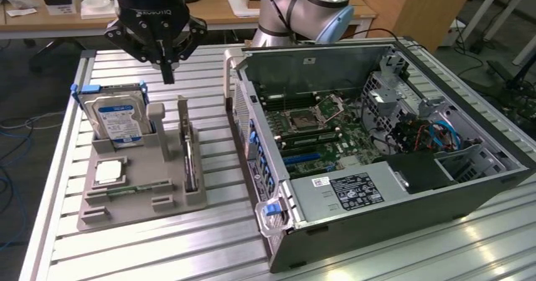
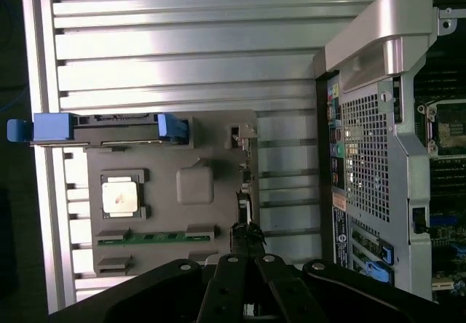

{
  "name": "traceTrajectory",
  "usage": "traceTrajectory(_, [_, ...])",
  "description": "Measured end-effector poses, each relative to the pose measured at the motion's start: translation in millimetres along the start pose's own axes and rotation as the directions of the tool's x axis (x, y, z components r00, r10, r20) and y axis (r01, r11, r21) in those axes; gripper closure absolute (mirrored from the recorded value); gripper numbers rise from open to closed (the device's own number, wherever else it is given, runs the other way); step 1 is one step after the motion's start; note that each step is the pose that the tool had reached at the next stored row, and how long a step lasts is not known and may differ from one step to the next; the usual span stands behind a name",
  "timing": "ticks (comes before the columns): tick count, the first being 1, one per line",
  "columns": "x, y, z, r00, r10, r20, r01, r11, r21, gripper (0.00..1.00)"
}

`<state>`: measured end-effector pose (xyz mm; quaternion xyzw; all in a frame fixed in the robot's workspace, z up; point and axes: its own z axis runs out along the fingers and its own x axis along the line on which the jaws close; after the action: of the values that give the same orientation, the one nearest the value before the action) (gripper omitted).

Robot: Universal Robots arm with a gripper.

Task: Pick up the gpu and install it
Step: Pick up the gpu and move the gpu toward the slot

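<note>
1. The gpu [image 1: 190,159], a thin flat card with a dark face, green board edge and pale metal bracket at one end, stands on its long edge in a slot of the grey moulded holder tray [image 1: 155,165]. The slot is on the tray side toward the exterior view's right.
2. Handling, as we judge it: light, stiff and easily damaged. The board is brittle under twist and we can't make out its connector edge down in the slot, so no side load. The faces look smooth, prob. slippery.
3. Best hold, we reckon: pinch across the thin upper edge near mid-length, pads flat on both faces, away from the bracket end. Lift straight out of the tray slot.
4. The black gripper [image 1: 168,74] hangs above the far end of the tray, roughly in line w/ the card, well clear of it. Fingers are pressed together and hold nothing.
5. Also on the tray:
   - silver hard drive w/ blue-white label [image 1: 117,121], upright in blue rails at the far corner
   - small square pale processor chip [image 1: 109,171]
   - narrow green memory stick [image 1: 130,190] near the front edge
6. Just beside the tray, toward the exterior view's right, the grey open computer case [image 1: 368,231] lies w/ its green motherboard [image 1: 327,133] exposed. Tray and case both sit on the ribbed aluminium table [image 1: 167,249].
</note>
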<state>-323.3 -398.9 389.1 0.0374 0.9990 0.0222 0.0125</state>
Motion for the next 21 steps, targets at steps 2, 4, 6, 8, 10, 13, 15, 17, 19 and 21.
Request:
traceTrajectory(2, [0.0,0.0,0.0,1.0000,0.000,0.0000,0.000,1.0000,0.0000,0.89])
traceTrajectory(4, [0.0,0.0,0.0,1.0000,0.000,0.0000,0.000,1.0000,0.0000,0.89])
traceTrajectory(6, [0.0,0.0,0.0,1.0000,0.000,0.0000,0.000,1.0000,0.0000,0.89])
traceTrajectory(8, [0.0,0.0,0.0,1.0000,0.000,0.0001,0.000,1.0000,0.0000,0.89])
traceTrajectory(10, [0.0,0.0,0.0,1.0000,0.000,0.0000,0.000,1.0000,0.0000,0.89])
traceTrajectory(13, [0.0,0.0,0.0,1.0000,0.000,0.0000,0.000,1.0000,0.0000,0.71])
traceTrajectory(15, [0.0,0.0,0.0,1.0000,0.000,0.0000,0.000,1.0000,0.0000,0.65])
traceTrajectory(17, [0.0,0.0,0.0,1.0000,0.000,0.0000,0.000,1.0000,0.0001,0.59])
traceTrajectory(19, [0.0,0.0,0.0,1.0000,0.000,0.0000,0.000,1.0000,-0.0001,0.53])
traceTrajectory(21, [0.1,0.4,0.7,1.0000,-0.001,-0.0007,0.001,1.0000,-0.0024,0.47])
